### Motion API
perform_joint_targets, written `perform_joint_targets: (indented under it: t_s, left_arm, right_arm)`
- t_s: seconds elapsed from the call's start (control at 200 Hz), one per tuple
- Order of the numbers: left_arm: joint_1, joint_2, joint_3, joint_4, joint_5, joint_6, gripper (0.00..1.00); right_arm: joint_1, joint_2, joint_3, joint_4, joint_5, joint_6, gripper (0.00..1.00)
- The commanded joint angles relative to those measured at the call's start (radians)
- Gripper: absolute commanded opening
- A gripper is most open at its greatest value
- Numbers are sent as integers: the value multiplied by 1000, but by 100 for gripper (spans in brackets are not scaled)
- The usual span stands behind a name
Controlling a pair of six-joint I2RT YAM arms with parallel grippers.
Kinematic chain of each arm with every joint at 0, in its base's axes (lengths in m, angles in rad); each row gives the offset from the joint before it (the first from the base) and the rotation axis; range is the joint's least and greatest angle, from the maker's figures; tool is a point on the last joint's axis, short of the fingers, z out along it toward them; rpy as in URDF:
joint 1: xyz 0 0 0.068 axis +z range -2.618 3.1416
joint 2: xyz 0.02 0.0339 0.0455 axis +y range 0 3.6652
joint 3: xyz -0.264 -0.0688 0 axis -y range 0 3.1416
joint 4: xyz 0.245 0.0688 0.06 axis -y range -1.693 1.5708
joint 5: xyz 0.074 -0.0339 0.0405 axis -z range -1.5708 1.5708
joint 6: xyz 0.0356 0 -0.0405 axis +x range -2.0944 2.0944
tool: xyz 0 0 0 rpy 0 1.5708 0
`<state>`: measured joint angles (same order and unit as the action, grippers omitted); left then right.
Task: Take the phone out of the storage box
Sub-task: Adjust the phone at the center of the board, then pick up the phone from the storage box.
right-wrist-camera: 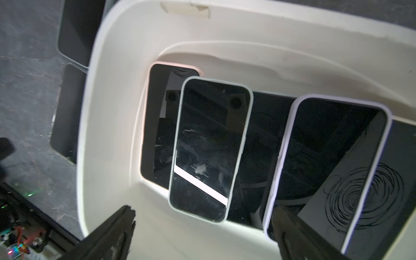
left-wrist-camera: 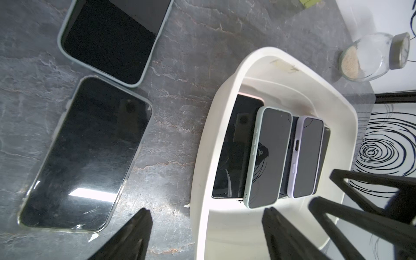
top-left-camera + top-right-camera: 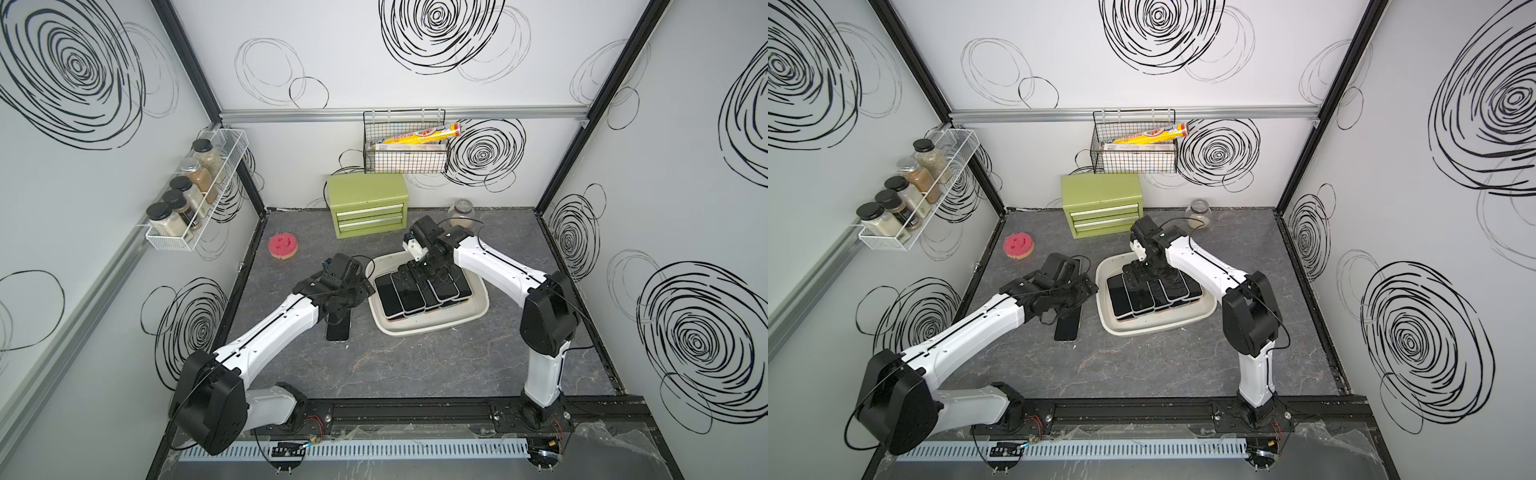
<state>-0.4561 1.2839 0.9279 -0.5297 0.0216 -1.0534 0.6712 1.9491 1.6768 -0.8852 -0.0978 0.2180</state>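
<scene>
right gripper [image 1: 202, 229] is spread wide and empty over the overlapping phones [image 1: 209, 146] in the storage box [image 3: 419, 326] (five I think, overlap makes counting iffy); left gripper [image 2: 207, 234] gapes empty too, beside two loose phones [image 2: 87, 155] on the table [image 3: 415, 374], mostly arm-hidden from above.

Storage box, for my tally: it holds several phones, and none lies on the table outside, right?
No. The storage box holds several phones, but a clear-cased phone and a pale-cased phone lie on the table outside it, per the left wrist view.
</scene>
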Motion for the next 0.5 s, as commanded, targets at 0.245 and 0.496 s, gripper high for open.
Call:
perform_joint_targets:
  t_s: [0.245,0.496]
  left_arm:
    - [30,-29,-20,10,21,34,85]
    - [35,-45,-35,15,29,44,86]
  right_arm:
    - [30,135,73,17,60,-20,100]
    - [44,173,116,28,52,-2,100]
